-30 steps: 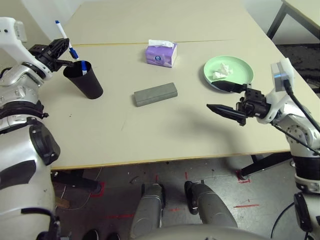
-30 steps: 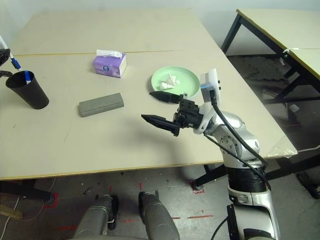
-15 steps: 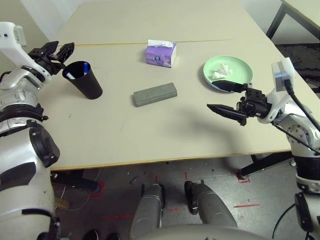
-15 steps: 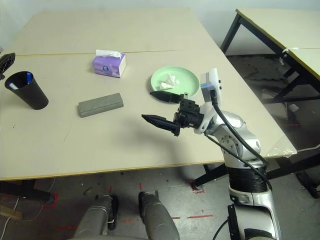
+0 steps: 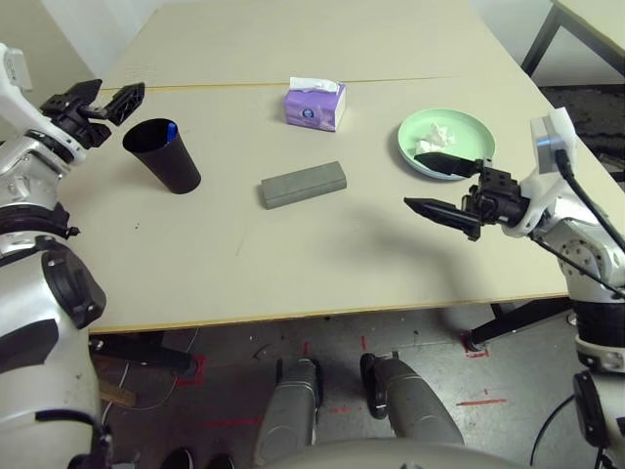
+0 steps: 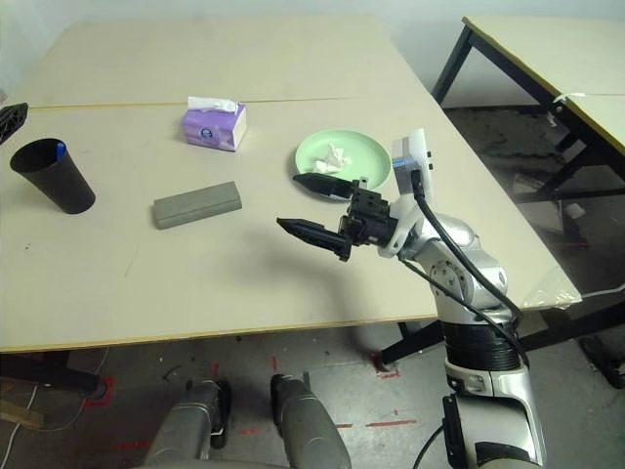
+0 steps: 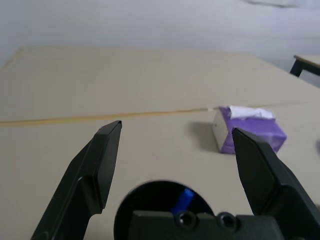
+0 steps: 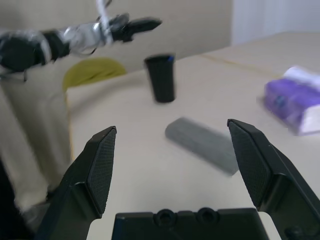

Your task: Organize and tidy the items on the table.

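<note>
Above the black cup, left tool (fingers apart)

Your left gripper raised at far left, fingers spread, empty. Your right gripper hovering, fingers wide, empty.

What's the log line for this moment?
left gripper: open, empty, above cup | marker: in cup | right gripper: open, empty | case: on table
</note>
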Controlling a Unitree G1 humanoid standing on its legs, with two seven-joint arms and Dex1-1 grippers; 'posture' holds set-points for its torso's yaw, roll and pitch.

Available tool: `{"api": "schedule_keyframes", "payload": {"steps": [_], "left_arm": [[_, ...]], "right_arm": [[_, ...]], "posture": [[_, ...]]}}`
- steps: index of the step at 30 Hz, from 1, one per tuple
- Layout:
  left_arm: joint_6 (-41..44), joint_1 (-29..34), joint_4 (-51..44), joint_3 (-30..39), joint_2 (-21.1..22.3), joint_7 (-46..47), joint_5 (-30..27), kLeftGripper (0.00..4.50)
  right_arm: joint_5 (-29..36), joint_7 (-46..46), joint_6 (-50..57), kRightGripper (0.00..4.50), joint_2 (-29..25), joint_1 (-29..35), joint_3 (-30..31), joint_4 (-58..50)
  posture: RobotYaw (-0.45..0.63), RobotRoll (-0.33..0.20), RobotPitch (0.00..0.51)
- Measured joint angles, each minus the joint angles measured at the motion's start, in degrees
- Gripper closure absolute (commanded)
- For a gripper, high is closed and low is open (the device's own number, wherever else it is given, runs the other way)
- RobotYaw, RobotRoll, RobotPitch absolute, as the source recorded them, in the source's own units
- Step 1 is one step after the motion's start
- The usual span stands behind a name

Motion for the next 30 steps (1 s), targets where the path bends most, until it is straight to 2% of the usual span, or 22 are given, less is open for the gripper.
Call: {"api": "schedule_keyframes", "payload": {"steps": [3, 6, 8, 11, 14, 18, 24, 30], "left_arm": [[1.2, -0.4, -1.3, 2.4, 1.4, 0.9, -2.6, 0.03], [1.4, -0.1, -2.5, 5.1, 4.5, 3.3, -4.9, 0.03], [1.0, 2.1, -3.5, 6.8, 6.9, 4.9, -6.2, 0.03], [-0.4, 9.1, -4.0, 9.2, 8.8, 7.2, -7.1, 0.03], [-1.7, 15.7, -4.1, 10.3, 7.4, 8.3, -7.4, 0.03], [-3.0, 21.8, -5.2, 11.6, 4.1, 8.7, -8.9, 0.03], [-3.6, 26.9, -10.1, 12.1, -0.3, 9.0, -9.8, 0.03], [-3.5, 28.1, -11.6, 12.0, -1.2, 9.7, -9.8, 0.03]], "right_arm": [[2.3, -6.4, 3.3, 0.00, -1.1, -5.2, -5.0, 0.1], [1.3, -13.4, 3.0, 0.00, -4.0, -7.6, -10.8, 2.5], [-1.6, -17.0, 0.8, 0.00, -6.2, -5.7, -14.1, 5.2], [-7.7, -21.0, -3.5, 0.00, -8.5, 1.8, -17.3, 9.8], [-12.1, -24.4, -7.9, 0.00, -8.1, 8.3, -18.4, 12.4], [-14.6, -28.9, -12.3, 0.00, -4.7, 12.2, -19.7, 13.3], [-16.0, -33.2, -16.7, 0.00, 0.0, 13.2, -19.9, 14.7], [-17.0, -35.6, -19.0, 0.00, 2.6, 13.2, -19.4, 15.7]], "posture": [[-0.09, 0.000, 0.184], [-0.09, 0.000, 0.192], [-0.09, 0.000, 0.199], [-0.09, 0.000, 0.201], [-0.09, 0.000, 0.204], [-0.09, 0.000, 0.209], [-0.08, 0.000, 0.223], [-0.04, 0.000, 0.249]]}}
